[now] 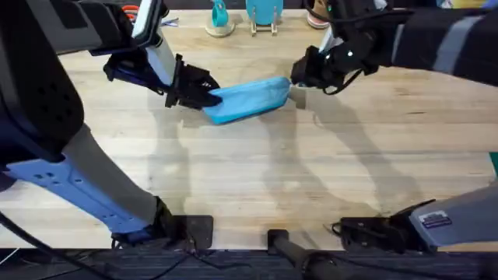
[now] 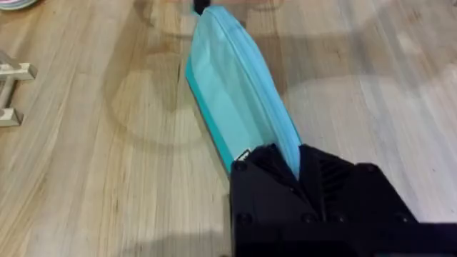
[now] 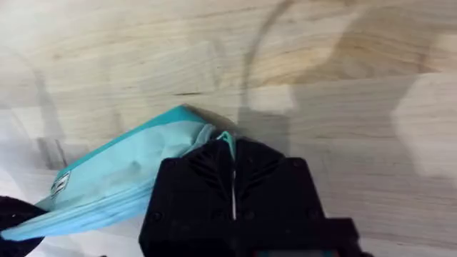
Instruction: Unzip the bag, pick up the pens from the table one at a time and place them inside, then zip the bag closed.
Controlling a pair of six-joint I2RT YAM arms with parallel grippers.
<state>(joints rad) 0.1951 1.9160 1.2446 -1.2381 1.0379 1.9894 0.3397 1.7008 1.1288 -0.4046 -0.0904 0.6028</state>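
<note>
Pale planks of the tabletop [image 1: 257,179] lie below the bag [image 1: 247,99] at upper centre. Its ends are pinched by the left tool [image 1: 204,95] and right tool [image 1: 298,79]. Soft, light fabric is judged to sag; the zipper pull is best gripped.

surface: table [image 1: 257,171], pale wood planks, visible grain | light: from above, soft overlapping shadows on the planks | far edge: teal stand [image 1: 264,15], teal and orange clutter, dim | near edge: dark rail [image 1: 233,264]
</note>
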